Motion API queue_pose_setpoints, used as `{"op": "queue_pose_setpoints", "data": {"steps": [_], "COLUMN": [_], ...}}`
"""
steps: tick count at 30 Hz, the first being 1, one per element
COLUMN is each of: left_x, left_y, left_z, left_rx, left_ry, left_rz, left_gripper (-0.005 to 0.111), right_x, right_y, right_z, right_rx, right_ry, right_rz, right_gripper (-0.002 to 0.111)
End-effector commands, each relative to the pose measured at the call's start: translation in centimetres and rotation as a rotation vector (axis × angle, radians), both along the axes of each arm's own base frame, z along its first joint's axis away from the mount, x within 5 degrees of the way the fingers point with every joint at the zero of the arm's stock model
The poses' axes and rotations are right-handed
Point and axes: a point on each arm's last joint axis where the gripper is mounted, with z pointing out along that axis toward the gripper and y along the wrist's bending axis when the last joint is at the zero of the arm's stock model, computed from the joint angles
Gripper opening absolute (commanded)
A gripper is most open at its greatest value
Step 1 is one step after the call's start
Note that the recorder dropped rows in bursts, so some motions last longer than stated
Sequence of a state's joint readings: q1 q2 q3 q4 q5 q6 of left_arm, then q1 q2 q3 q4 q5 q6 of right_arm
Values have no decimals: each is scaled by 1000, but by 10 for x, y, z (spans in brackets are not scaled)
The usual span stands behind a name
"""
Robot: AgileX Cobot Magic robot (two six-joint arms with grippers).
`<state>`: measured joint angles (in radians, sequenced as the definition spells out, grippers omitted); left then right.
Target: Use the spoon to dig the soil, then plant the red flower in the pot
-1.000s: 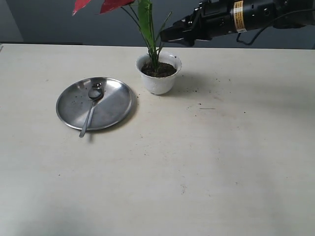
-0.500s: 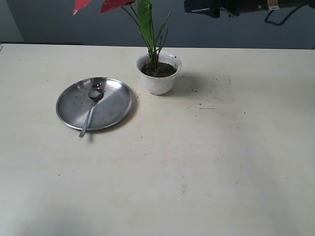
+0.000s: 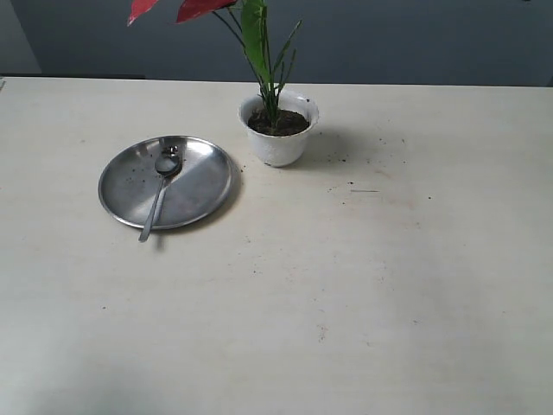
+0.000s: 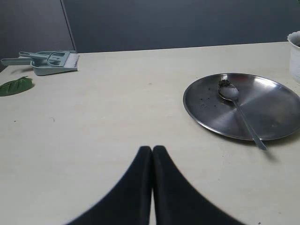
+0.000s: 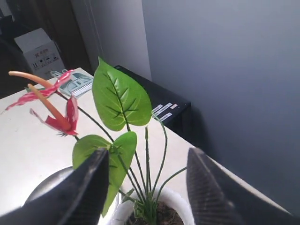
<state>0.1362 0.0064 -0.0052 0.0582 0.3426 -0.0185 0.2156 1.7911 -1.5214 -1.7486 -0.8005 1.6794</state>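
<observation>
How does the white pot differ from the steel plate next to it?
The pot is white, deep and wavy-rimmed; the plate is silver, flat and wider. The pot holds soil and the upright red flower; the plate holds the lying spoon. Both stand on the table.

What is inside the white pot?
Inside the pot lies dark soil, and the thin green stems of the red flower stand in it. The soil covers the stem ends, so their depth cannot be seen.
</observation>
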Motion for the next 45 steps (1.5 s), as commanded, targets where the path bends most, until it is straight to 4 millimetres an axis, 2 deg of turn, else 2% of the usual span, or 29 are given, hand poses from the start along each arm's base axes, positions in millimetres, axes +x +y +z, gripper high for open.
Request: {"op": "queue_pose_setpoints", "data": {"steps": [1,10,15,16,18,20,31,41,43,45], "left_x": [0,0,0,0,0,0,0,0,0,0], "left_y": [0,0,0,0,0,0,0,0,0,0], "left_z": [-1,-1,-1,-1,-1,-1,-1,-1,-1,-1], "left_rx": [6,6,6,6,6,6,6,6,6,6], "left_ry": [-6,-6,-6,-6,-6,-6,-6,-6,-6,-6], "left_rz": [0,0,0,0,0,0,0,0,0,0], "left_gripper": [0,0,0,0,0,0,0,0,0,0], "right_x": [-6,-20,-23,-24,-25,-29,-48,-53,-52,-50], "right_y": [-4,-8,-9,-10,-13,-17,-37,-46,-49,-52], "right_z": [13,37,43,45,53,63,105,118,119,119], "right_rx": [20,48,72,74,75,81,116,131,132,134], "right_ry": [-15,-48,-36,-40,-69,-105,-248,-294,-301,-308], "right_rz": [-21,-33,-60,-60,-112,-152,-349,-443,-479,-517], "right_gripper": [49,49,48,46,35,31,31,31,26,13]}}
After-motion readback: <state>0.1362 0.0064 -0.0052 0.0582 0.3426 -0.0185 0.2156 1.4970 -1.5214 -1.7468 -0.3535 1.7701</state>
